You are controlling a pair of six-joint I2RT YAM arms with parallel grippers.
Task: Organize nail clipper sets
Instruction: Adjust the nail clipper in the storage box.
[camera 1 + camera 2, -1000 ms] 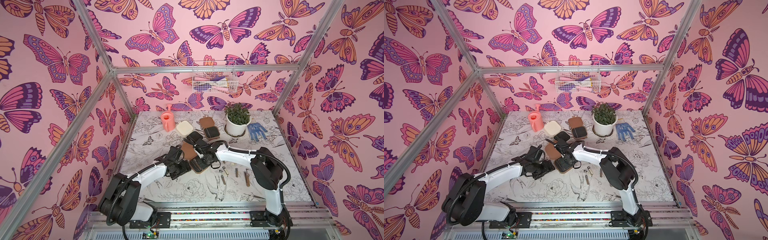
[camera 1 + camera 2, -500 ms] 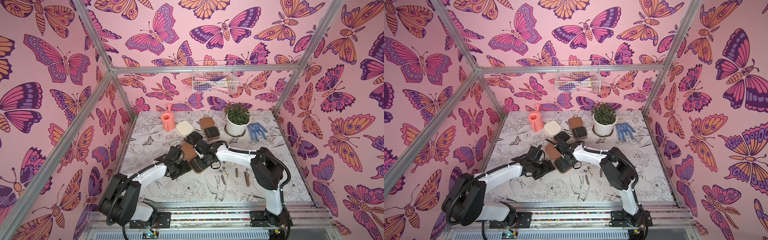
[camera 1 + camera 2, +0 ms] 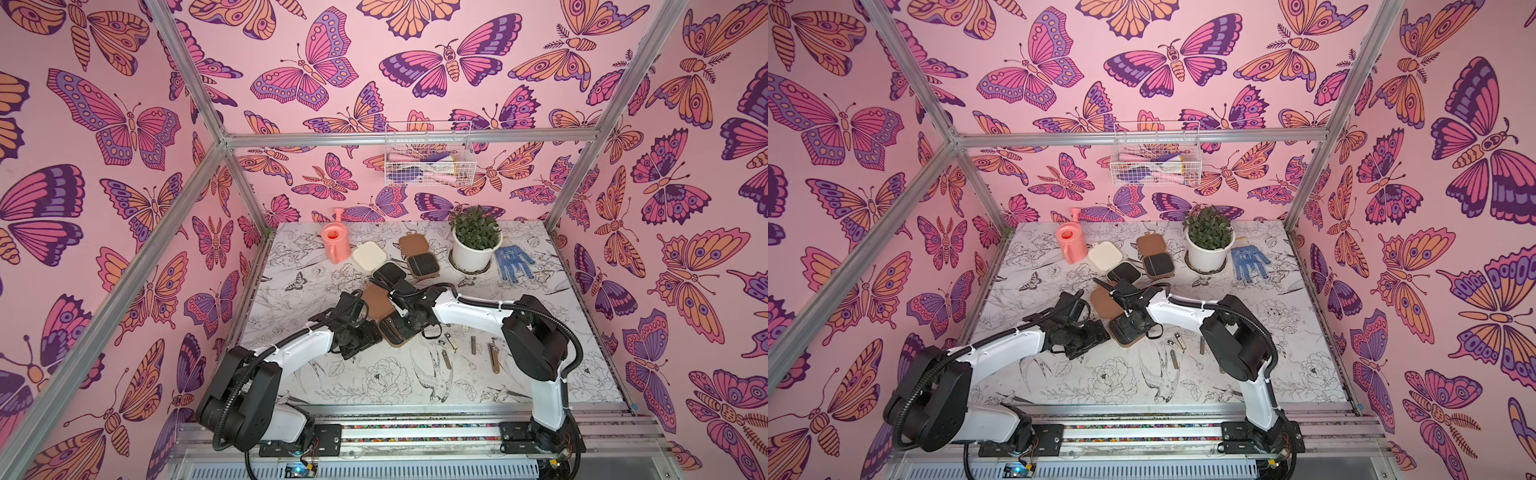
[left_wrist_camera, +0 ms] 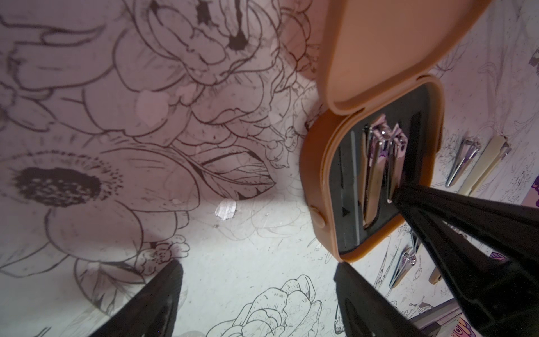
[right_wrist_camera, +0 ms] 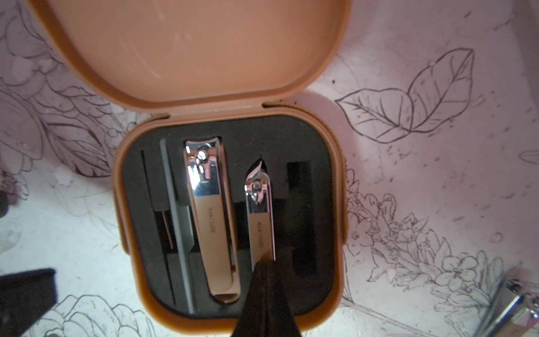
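Observation:
A tan nail clipper case (image 3: 397, 336) (image 3: 1126, 332) lies open mid-table, its lid (image 5: 189, 43) laid back. In its black lining sit a large clipper (image 5: 210, 210), a smaller slanted clipper (image 5: 258, 204) and a grey file (image 5: 175, 218). My right gripper (image 5: 264, 262) (image 3: 402, 325) is shut, its tip resting on the small clipper's rear end. My left gripper (image 4: 256, 264) (image 3: 360, 340) stands open on the mat beside the case's corner (image 4: 320, 175), nothing between its fingers. A cream case (image 3: 368, 255) and a second tan case (image 3: 423, 265) lie open farther back.
Several loose metal clippers and tools (image 3: 473, 345) (image 4: 463, 160) lie on the mat to the right of the case. At the back stand a pink watering can (image 3: 336, 243), a potted plant (image 3: 476, 241) and a blue dotted glove (image 3: 513, 259). A wire basket (image 3: 428, 160) hangs on the wall.

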